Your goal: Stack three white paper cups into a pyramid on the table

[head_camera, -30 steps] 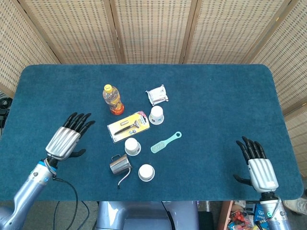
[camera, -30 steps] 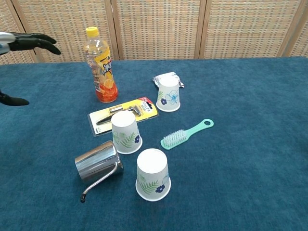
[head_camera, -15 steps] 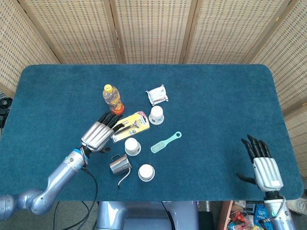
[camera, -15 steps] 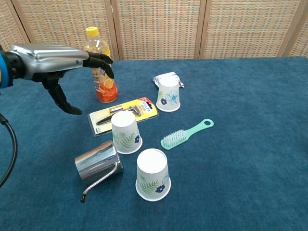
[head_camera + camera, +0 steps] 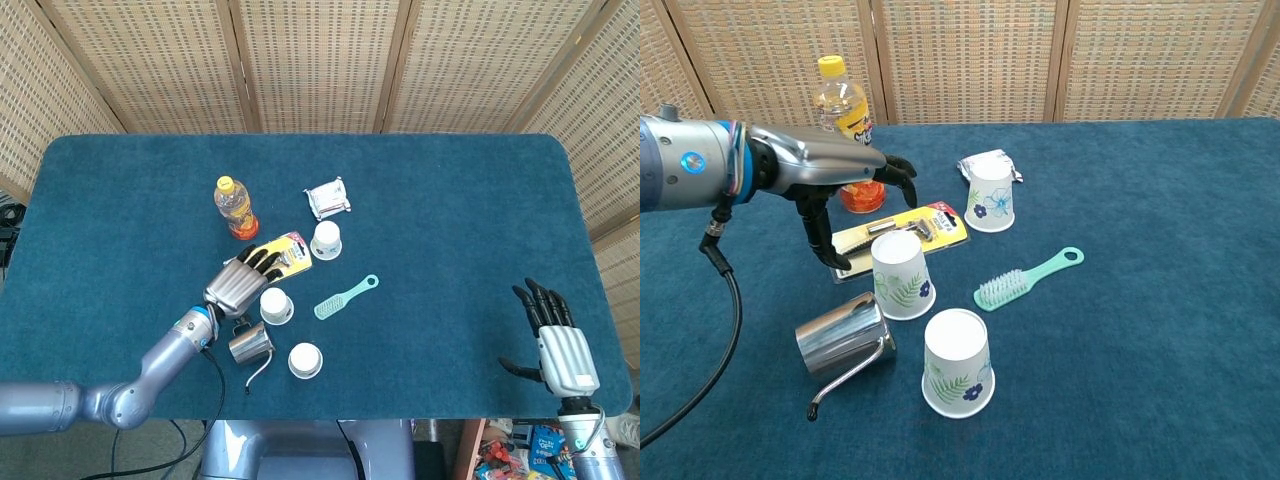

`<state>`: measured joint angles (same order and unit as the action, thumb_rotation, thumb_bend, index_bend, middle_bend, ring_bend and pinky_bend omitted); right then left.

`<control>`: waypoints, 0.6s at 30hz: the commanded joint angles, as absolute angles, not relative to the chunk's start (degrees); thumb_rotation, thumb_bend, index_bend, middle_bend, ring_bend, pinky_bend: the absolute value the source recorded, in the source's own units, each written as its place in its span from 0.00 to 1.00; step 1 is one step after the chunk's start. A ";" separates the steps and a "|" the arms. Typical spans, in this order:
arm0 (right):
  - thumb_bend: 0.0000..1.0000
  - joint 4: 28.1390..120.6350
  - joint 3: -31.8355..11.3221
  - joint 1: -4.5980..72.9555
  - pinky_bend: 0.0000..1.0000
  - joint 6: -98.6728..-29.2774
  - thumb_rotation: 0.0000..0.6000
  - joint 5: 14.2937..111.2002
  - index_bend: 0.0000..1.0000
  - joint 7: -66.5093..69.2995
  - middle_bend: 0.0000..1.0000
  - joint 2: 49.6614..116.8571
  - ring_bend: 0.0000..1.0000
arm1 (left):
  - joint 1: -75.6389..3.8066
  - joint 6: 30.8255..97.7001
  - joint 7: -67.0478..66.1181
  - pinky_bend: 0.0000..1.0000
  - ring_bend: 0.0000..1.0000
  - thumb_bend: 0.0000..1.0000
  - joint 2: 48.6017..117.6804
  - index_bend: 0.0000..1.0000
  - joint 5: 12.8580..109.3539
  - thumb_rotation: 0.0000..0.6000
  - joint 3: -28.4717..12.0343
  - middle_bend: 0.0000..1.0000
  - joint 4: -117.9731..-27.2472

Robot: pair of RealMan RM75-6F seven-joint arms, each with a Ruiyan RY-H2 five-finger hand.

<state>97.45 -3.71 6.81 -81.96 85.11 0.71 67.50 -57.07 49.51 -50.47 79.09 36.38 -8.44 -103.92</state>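
Your three white paper cups, printed with leaves and flowers, stand upside down and apart on the blue table [image 5: 460,200]: the far cup [image 5: 991,197] just before a white packet [image 5: 985,162], the middle cup [image 5: 901,274] beside a carded razor [image 5: 902,231], the near cup [image 5: 956,362] by a steel pitcher [image 5: 843,335]. Your left hand [image 5: 830,170] hovers over the razor card, fingers [image 5: 898,173] spread, holding nothing, thumb pointing down just left of the middle cup. Your right hand [image 5: 558,343] sits at the table's near right corner, fingers apart and holding nothing, with open cloth around it.
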 commanded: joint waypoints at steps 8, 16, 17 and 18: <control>0.07 96.71 -4.12 6.87 0.00 -81.77 1.00 84.61 0.07 2.72 0.00 67.30 0.00 | -62.31 51.59 -51.97 0.00 0.00 0.23 83.18 0.22 31.08 1.00 -7.29 0.00 -100.83; 0.07 96.29 -4.25 6.83 0.00 -81.82 1.00 84.65 0.07 4.48 0.00 66.99 0.00 | -65.69 53.53 -52.93 0.00 0.00 0.22 85.41 0.26 27.77 1.00 -6.82 0.00 -99.25; 0.07 96.25 -4.26 6.80 0.00 -81.88 1.00 84.68 0.07 4.62 0.00 66.95 0.00 | -65.94 53.69 -52.86 0.00 0.00 0.23 85.67 0.28 27.50 1.00 -6.78 0.00 -99.08; 0.07 96.20 -4.30 6.78 0.00 -81.95 1.00 84.68 0.07 4.75 0.00 66.93 0.00 | -66.16 53.82 -52.80 0.00 0.00 0.23 85.93 0.30 27.25 1.00 -6.70 0.00 -98.92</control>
